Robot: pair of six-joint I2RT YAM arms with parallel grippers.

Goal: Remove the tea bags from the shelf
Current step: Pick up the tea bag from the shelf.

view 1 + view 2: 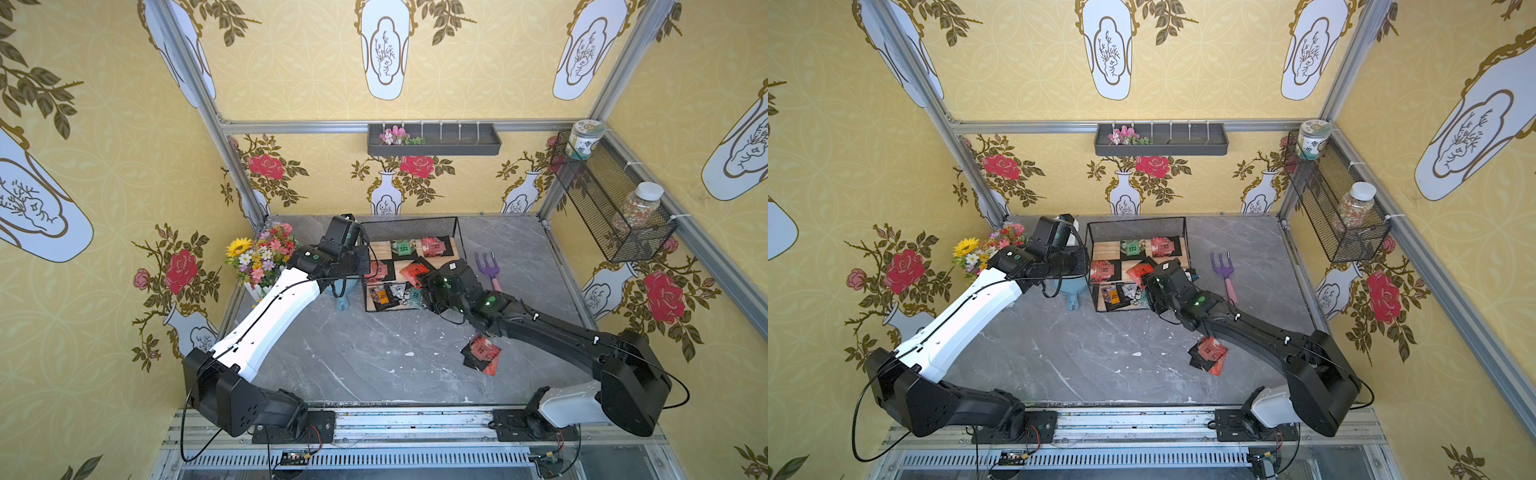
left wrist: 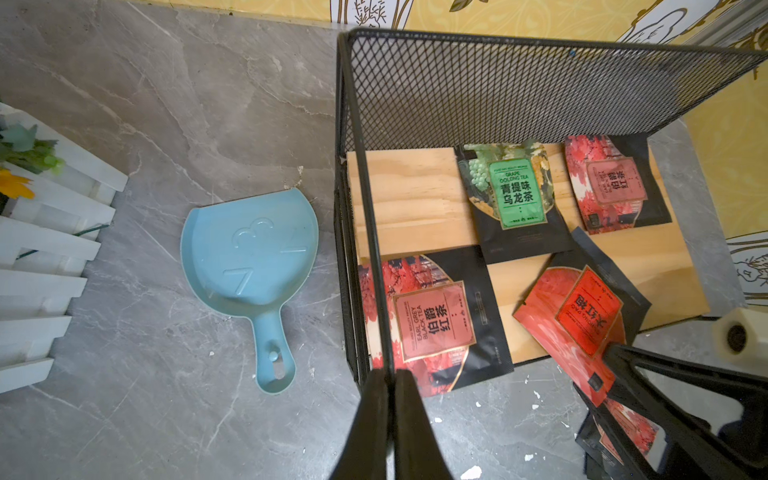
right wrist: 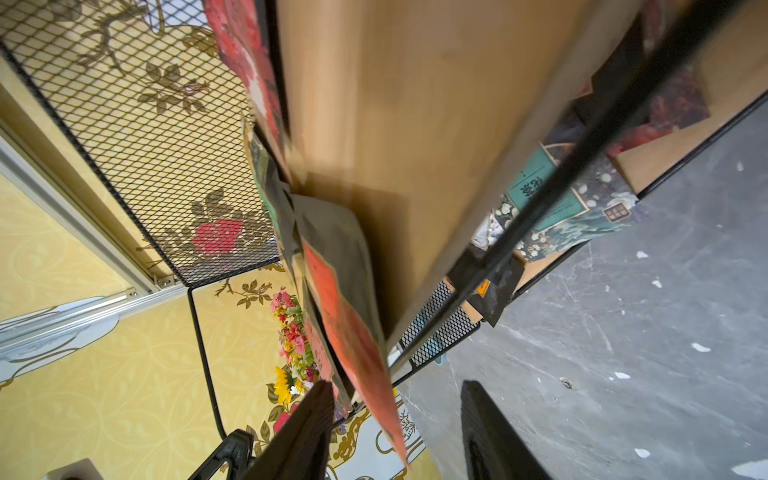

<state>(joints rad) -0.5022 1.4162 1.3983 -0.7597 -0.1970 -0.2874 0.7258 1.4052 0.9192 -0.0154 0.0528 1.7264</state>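
Right wrist: your right gripper (image 3: 397,384) gapes around orange tea bag (image 3: 353,332) overhanging shelf (image 3: 415,104) | left gripper (image 2: 390,374) clamps shelf wire | grey marble tabletop (image 1: 353,353), yellow wallpaper (image 1: 311,83)

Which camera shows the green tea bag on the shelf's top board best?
Left wrist view: the green tea bag lies flat, unobstructed, label readable. Both top views show it small; right wrist view sees it edge-on at best.

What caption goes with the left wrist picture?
Left gripper pinches the shelf's wire post; tea bags lie on top, blue dustpan beside.
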